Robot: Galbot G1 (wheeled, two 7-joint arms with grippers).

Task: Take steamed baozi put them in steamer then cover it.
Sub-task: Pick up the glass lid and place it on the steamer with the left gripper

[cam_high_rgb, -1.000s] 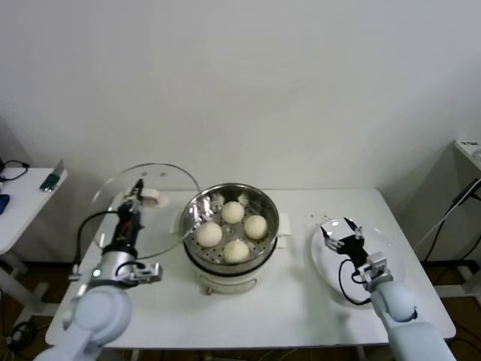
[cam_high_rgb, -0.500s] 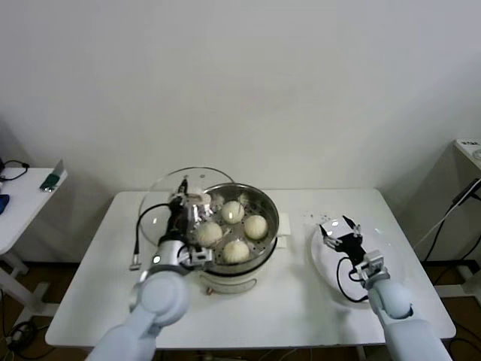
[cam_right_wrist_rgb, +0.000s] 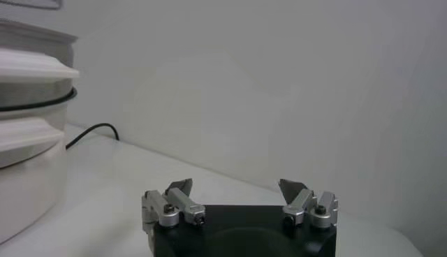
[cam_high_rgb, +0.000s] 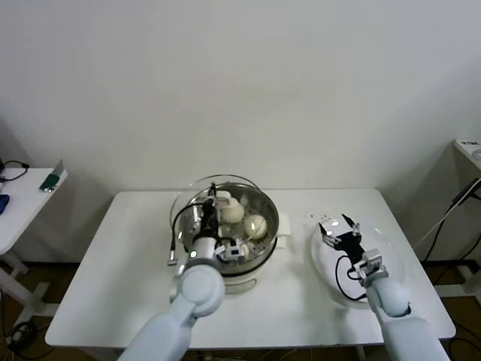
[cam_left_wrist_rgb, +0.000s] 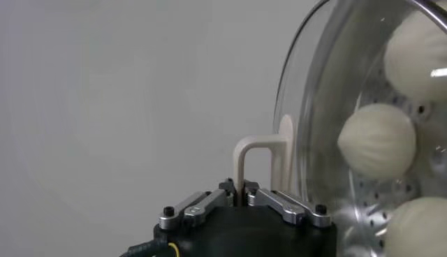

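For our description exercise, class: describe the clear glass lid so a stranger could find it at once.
On the white table, find the shiny round steel steamer pot holding cream-white buns. Above it, the left gripper grips the cream bar handle of the round clear glass lid, held tilted. Unlike the flat white plate at right, it is see-through.

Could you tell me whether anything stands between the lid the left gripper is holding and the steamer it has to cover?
Nothing visible does: the left gripper holds the cover above the steamer, with only baozi inside.
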